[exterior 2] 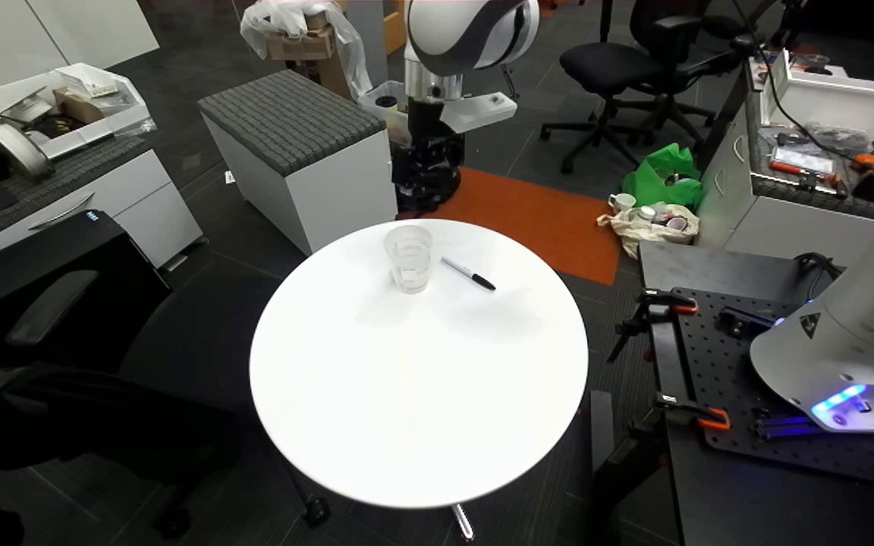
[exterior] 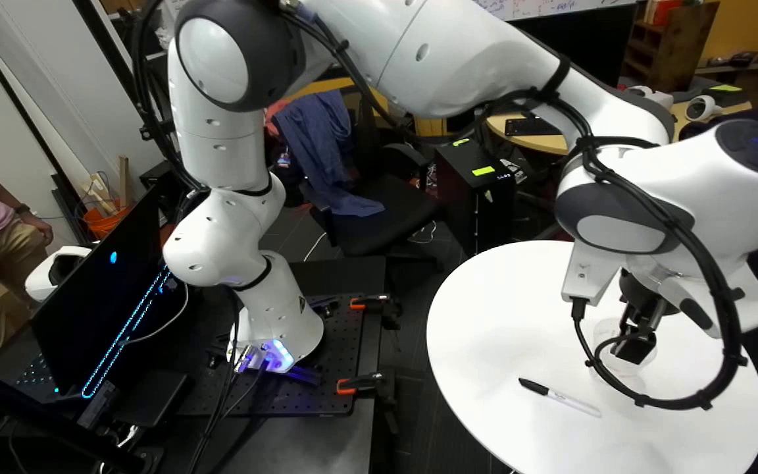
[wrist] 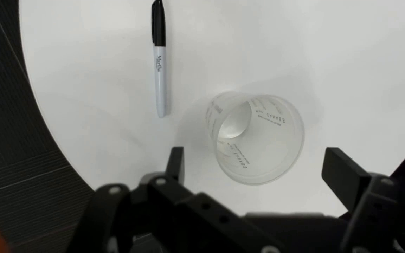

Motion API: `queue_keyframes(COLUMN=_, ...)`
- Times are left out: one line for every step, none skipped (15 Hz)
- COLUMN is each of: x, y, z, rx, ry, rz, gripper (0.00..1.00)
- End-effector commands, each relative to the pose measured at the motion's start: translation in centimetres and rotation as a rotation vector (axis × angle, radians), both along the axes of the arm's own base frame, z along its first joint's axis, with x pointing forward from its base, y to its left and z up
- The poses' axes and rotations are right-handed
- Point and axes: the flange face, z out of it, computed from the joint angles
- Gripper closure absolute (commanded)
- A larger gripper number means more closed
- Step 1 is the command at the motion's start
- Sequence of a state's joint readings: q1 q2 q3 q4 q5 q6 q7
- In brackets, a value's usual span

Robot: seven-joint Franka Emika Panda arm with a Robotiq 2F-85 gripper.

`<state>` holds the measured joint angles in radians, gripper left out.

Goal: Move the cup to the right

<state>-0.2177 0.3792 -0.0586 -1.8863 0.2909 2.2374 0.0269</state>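
Note:
The cup [wrist: 269,144] is clear, whitish and slightly tapered, with small print on its wall. It stands upright on the round white table [wrist: 93,105]. In an exterior view the cup [exterior 2: 410,259] is near the table's edge, beside the pen. In an exterior view the cup [exterior: 608,330] is partly hidden behind my gripper [exterior: 635,347]. In the wrist view my gripper [wrist: 254,154] is open and empty. Its fingers are left and right of the cup's rim, lower in the picture, with gaps on both sides. In an exterior view my gripper [exterior 2: 428,186] is above and beyond the cup.
A pen with a black cap [wrist: 159,70] lies on the table near the cup; it also shows in both exterior views [exterior: 560,397] [exterior 2: 469,274]. A grey-topped cabinet [exterior 2: 293,121] stands close to the table. A looped black cable [exterior: 675,401] hangs from the arm.

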Motion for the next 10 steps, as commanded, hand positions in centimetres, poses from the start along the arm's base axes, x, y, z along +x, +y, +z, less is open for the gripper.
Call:
queue_keyframes(x=-4.0, y=2.9, z=4.0, rx=-0.010, ry=-0.015, rz=0.049, gripper=0.00)
queue_keyframes(x=-4.6, y=3.6, z=4.9, rx=-0.015, ry=-0.023, rz=0.059, gripper=0.00)
queue_keyframes(x=-5.3, y=4.3, z=5.6, rx=-0.023, ry=-0.031, rz=0.076, gripper=0.00)
queue_keyframes(x=-5.9, y=4.9, z=6.4, rx=-0.026, ry=-0.035, rz=0.093, gripper=0.00)
queue_keyframes(x=-6.5, y=5.5, z=6.9, rx=-0.034, ry=-0.038, rz=0.105, gripper=0.00)
queue_keyframes(x=-7.0, y=6.1, z=7.4, rx=-0.041, ry=-0.046, rz=0.124, gripper=0.00)
queue_keyframes(x=-7.4, y=6.6, z=7.9, rx=-0.049, ry=-0.048, rz=0.138, gripper=0.00)
queue_keyframes(x=-7.9, y=7.1, z=8.4, rx=-0.057, ry=-0.051, rz=0.152, gripper=0.00)
queue_keyframes(x=-8.3, y=7.6, z=8.7, rx=-0.066, ry=-0.053, rz=0.167, gripper=0.00)
queue_keyframes(x=-8.6, y=8.0, z=9.0, rx=-0.078, ry=-0.053, rz=0.190, gripper=0.00)
